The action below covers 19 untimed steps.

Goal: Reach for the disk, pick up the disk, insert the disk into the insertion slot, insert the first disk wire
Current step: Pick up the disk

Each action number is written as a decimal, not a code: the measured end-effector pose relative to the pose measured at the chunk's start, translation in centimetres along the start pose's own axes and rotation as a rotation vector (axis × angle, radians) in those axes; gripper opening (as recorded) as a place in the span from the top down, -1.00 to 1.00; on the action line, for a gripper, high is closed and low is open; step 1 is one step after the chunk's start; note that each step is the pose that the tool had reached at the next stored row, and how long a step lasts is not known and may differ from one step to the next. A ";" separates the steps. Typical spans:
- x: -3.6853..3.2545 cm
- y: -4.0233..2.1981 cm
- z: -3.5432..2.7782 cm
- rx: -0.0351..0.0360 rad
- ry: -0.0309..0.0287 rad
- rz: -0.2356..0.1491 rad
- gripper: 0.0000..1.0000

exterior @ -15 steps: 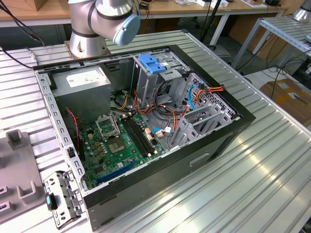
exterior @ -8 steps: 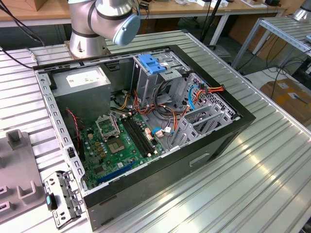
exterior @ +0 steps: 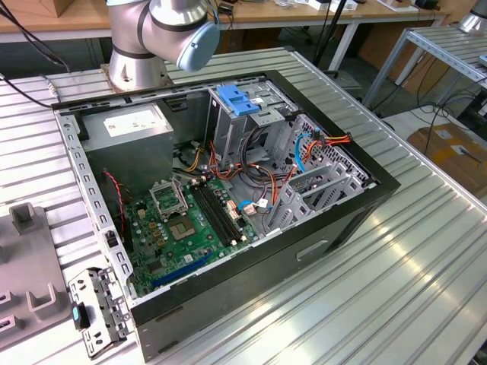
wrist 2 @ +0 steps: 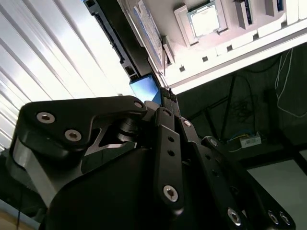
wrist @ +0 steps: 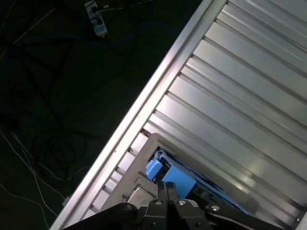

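In both wrist views the disk [wrist 2: 146, 88] [wrist: 180, 179], a bright blue carrier around a dark body, lies in a grey fixture on the ribbed metal table near its edge. My gripper [wrist 2: 166, 92] [wrist: 167, 186] hangs right over the blue carrier, with its black fingers [wrist 2: 163, 124] pressed together and nothing visibly between them. I cannot tell whether the tips touch the disk. In the exterior view the insertion slot [exterior: 323, 176], a low grey perforated cage, sits inside the open computer case [exterior: 251, 251] towards the exterior view's right. Red and blue wires [exterior: 312, 144] hang just behind it.
A taller cage with a blue latch plate [exterior: 238, 101] stands at the back of the case. The motherboard [exterior: 190, 220] lies on its floor. The arm's base [exterior: 141, 46] stands behind the case. A grey fixture [exterior: 27, 258] sits at the exterior view's left. A pale holder with a chip [wrist 2: 204, 21] lies beyond the disk.
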<state>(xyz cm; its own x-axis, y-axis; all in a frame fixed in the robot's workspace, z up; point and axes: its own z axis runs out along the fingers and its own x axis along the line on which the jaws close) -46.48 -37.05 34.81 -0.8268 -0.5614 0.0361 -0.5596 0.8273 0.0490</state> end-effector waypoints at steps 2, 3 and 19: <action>0.00 0.00 0.00 0.0010 0.0016 -0.030 0.79; 0.00 0.00 0.00 0.0015 0.0022 -0.043 0.79; -0.04 -0.02 -0.01 0.0031 0.0046 -0.124 0.79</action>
<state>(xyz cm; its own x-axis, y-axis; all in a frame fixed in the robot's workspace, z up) -46.43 -37.05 34.82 -0.7509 -0.6595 0.0345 -0.6577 0.7516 0.0503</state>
